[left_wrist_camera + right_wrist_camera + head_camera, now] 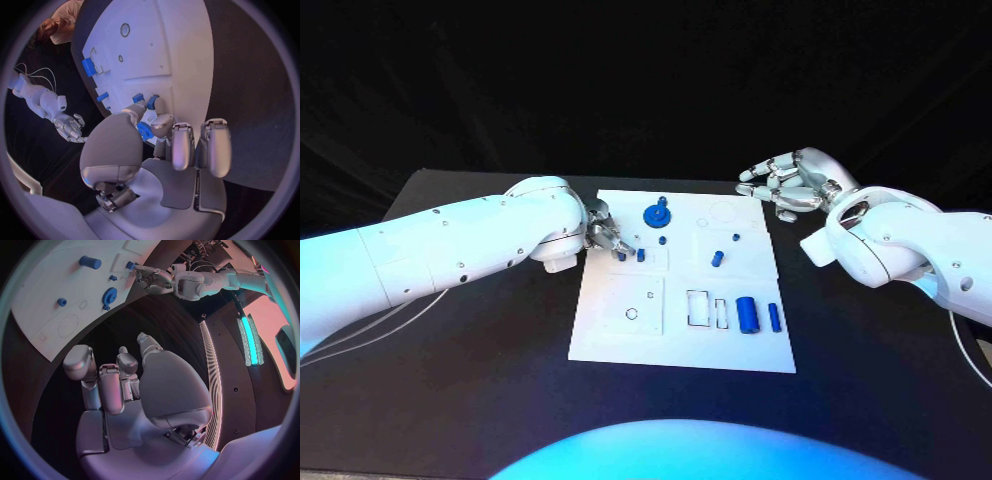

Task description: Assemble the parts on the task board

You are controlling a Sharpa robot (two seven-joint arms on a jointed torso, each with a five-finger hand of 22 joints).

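Left arm comes in low across the black bench (473,400), forearm angled toward the task board (682,335), wrist bent so the left hand (606,236) sits at the board's left edge, fingertips down over the white surface. Thumb and a finger are closed round a small blue peg (640,255); left wrist view shows blue between those fingertips (145,131), other fingers curled in toward the palm alongside. So left hand is pinching that peg, at the board, upper-left area.

Right arm is bent at the board's far right corner, off the plate. Right hand (790,185) is raised over bare bench, fingers curled loosely inward w/ gaps between them, nothing in it. Right wrist view agrees: palm and fingers (115,385) half-curled over dark bench, board well apart.

Parts on board: blue gear (656,214) near the top centre, just beyond the left hand. Small blue stub (718,258) right of centre, tiny blue dot (736,238) beside it. Blue cylinder (749,315) and thin blue bar (773,317) lie side by side lower right, next to outlined slots (707,309).
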